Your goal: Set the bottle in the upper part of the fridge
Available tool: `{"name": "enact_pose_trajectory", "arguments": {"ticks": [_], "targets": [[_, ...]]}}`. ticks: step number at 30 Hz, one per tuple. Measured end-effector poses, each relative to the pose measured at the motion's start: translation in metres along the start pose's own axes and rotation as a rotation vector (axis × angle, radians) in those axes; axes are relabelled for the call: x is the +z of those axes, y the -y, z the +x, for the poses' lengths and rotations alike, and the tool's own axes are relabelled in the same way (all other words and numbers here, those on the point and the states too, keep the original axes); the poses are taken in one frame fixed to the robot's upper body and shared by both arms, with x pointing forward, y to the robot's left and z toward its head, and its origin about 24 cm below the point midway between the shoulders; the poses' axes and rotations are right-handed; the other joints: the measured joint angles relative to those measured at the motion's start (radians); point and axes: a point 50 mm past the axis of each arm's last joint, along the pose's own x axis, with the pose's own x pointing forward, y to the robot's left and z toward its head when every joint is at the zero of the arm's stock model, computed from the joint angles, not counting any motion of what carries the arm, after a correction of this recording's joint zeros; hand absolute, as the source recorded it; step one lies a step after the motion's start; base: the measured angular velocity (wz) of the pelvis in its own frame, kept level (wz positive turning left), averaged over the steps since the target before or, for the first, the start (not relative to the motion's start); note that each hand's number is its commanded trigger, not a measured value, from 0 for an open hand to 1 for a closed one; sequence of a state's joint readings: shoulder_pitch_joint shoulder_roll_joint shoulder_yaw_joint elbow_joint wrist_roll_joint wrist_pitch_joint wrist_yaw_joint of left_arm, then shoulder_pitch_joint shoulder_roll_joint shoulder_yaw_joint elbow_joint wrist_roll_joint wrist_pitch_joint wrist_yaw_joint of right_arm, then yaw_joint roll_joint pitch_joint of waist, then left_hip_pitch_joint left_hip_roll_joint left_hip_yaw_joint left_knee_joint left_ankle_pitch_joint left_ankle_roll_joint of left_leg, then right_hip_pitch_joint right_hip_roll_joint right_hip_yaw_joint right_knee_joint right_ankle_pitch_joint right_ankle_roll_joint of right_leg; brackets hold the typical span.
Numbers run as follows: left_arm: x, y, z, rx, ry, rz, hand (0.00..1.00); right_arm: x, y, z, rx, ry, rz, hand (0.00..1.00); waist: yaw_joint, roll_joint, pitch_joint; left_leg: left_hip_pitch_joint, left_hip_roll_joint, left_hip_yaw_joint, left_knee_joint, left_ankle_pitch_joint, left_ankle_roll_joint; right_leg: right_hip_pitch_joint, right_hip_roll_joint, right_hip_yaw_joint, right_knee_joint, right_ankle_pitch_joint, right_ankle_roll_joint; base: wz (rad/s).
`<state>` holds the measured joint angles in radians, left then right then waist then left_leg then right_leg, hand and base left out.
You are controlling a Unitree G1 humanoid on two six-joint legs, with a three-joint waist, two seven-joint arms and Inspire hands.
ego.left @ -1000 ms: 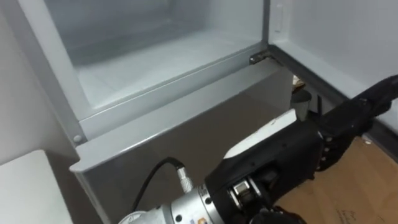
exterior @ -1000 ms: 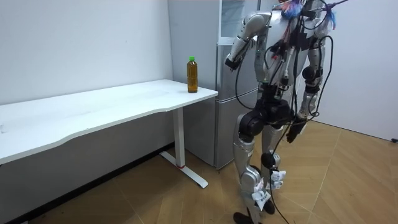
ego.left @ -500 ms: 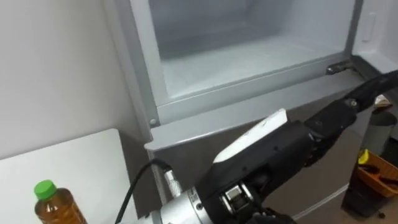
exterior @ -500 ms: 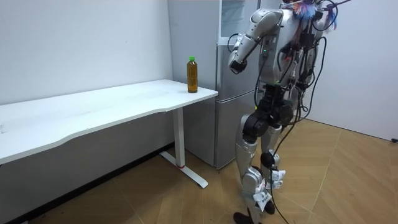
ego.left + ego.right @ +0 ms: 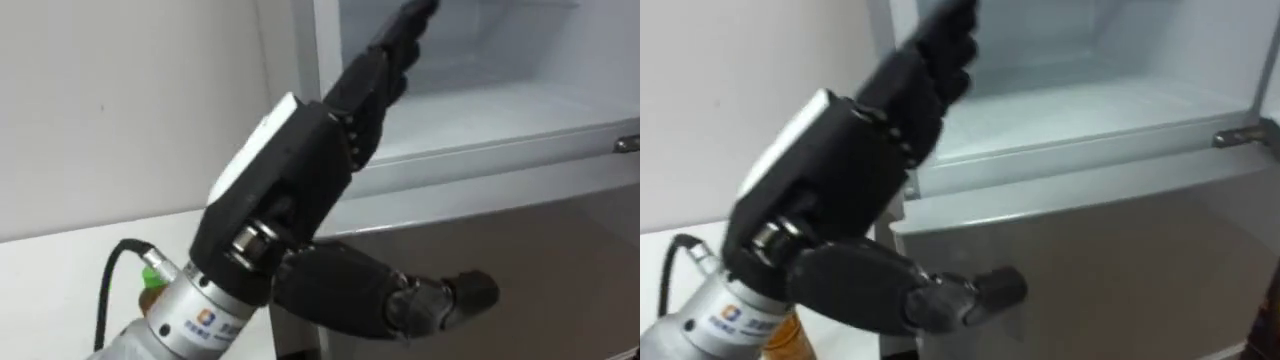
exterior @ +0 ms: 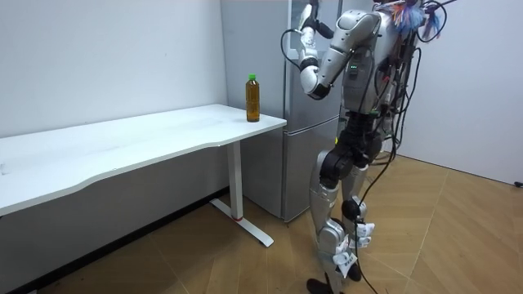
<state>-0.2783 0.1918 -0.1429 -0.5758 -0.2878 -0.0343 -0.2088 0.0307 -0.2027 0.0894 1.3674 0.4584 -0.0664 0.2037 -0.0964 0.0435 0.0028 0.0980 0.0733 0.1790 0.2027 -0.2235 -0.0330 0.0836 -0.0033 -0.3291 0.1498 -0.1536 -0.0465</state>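
bottle [image 6: 252, 98] is seen upright near the corner of the white surface [image 6: 122, 139], just beside the grey fridge [image 6: 296, 147], and it is not held. in the eye views its green cap and a strip of its amber body are glimpsed low down behind the raised wrist. the left hand [image 5: 300, 170] is lifted high before the fridge's open upper compartment [image 5: 480, 90], empty and released: its fingers [image 5: 385, 60] are stretched out straight toward the opening and the thumb [image 5: 440, 300] is held out to the side, so nothing is grasped. the robot is shown in the room view standing close to the fridge front, with the surface's corner at its left. the task is judged to be at its start, with the fetching of the bottle not yet begun. the bottle looks nearly full, so some weight is to be expected for its size. it is tall and narrow, so it could be tipped by a glancing touch. its walls appear smooth and round, probably stiff plastic while full, and may slip in a loose hold. it would best be taken round the middle of the body, below the shoulder, with the thumb set opposite the fingers, not by the cap.
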Motion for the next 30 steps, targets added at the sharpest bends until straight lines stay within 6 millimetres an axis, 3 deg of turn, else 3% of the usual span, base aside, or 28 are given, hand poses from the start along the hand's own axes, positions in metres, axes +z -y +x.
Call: {"name": "enact_pose_trajectory", "arguments": {"ticks": [5,9,12,17,22,24,25,30], "targets": [[0.002,-0.019,-0.017,0.14,-0.031,0.094,0.0,0.0,-0.003,0.0,0.007,0.01,-0.017,0.0,0.026,0.0,0.0,0.0,-0.003,-0.037,-0.003,0.001,-0.001,0.008,0.0,-0.014,-0.001,-0.004,-0.001,0.08],[0.018,-0.034,-0.025,0.258,0.023,0.182,0.0,-0.002,-0.003,0.0,0.003,0.003,-0.025,0.0,0.047,-0.003,0.0006,0.001,-0.01,-0.059,-0.004,0.001,-0.002,0.022,-0.005,-0.031,-0.001,-0.013,0.003,0.17],[0.027,-0.041,-0.027,0.337,0.067,0.249,0.0,-0.003,-0.003,0.0,0.005,0.003,-0.038,0.0,0.053,-0.003,0.0005,0.001,-0.022,-0.102,-0.003,0.002,-0.001,0.038,-0.013,-0.049,-0.001,-0.02,0.012,0.3],[0.036,-0.052,-0.039,0.439,0.082,0.341,0.0,-0.008,-0.003,-0.001,0.007,-0.005,-0.052,0.0,0.128,0.004,-0.0035,-0.007,-0.035,-0.131,-0.001,0.006,0.005,0.041,-0.024,-0.069,0.001,-0.027,0.019,0.2],[0.04,-0.072,-0.07,0.612,0.005,0.409,0.0,-0.012,-0.002,-0.002,0.007,0.008,-0.043,0.0,0.182,0.013,-0.0083,-0.016,-0.045,-0.158,0.003,0.007,0.008,0.049,-0.033,-0.094,0.001,-0.036,0.026,0.22],[0.042,-0.08,-0.082,0.674,-0.022,0.449,0.0,-0.016,-0.001,-0.003,0.005,0.005,-0.042,0.0,0.193,0.011,-0.0071,-0.014,-0.049,-0.173,0.003,0.007,0.008,0.058,-0.035,-0.096,0.003,-0.042,0.028,0.22],[0.045,-0.086,-0.089,0.724,-0.034,0.479,0.0,-0.017,0.0,-0.004,0.003,0.01,-0.036,0.0,0.197,0.001,-0.0012,-0.014,-0.052,-0.184,0.003,0.008,0.008,0.061,-0.037,-0.098,0.004,-0.046,0.029,0.27],[0.047,-0.101,-0.123,0.893,-0.126,0.565,0.0,-0.027,0.0,-0.006,-0.008,-0.008,-0.03,0.0,0.212,-0.004,0.0003,-0.013,-0.061,-0.191,0.005,0.008,0.009,0.073,-0.042,-0.114,0.001,-0.06,0.036,0.24]]}}
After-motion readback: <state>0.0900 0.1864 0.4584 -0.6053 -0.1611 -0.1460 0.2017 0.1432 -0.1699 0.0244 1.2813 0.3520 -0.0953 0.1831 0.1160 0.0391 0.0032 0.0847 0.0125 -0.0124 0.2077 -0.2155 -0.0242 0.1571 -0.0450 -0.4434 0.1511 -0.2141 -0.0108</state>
